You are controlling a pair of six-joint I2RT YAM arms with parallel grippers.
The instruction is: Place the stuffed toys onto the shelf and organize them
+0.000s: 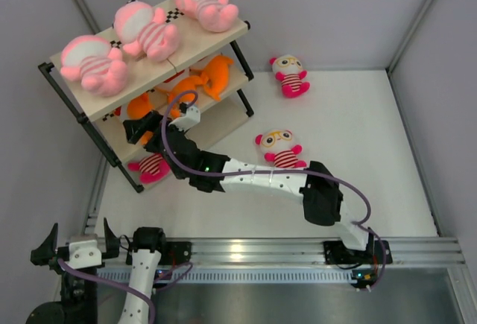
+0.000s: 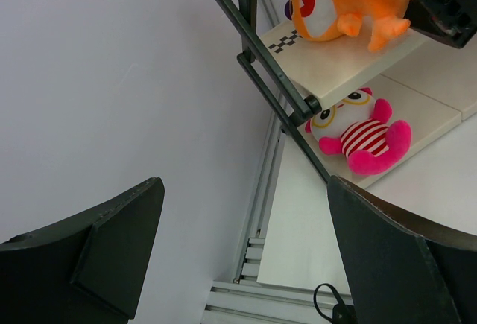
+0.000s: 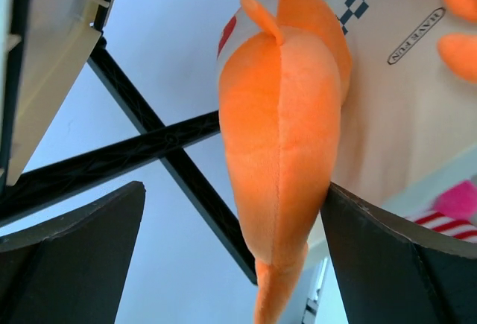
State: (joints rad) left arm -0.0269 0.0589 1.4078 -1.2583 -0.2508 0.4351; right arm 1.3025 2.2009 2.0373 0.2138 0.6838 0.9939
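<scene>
The shelf stands at the far left. Three pale pink stuffed toys sit on its top board, orange ones on the middle board, and a magenta striped doll on the bottom board. My right gripper reaches into the middle tier. It is open around an orange toy, which rests on the board and touches only the right finger. Two more magenta dolls lie on the table. My left gripper hangs open and empty at the near left.
The shelf's black frame post and cross braces stand close to the right gripper. Grey walls enclose the table on three sides. An aluminium rail runs along the near edge, and another rail along the left wall.
</scene>
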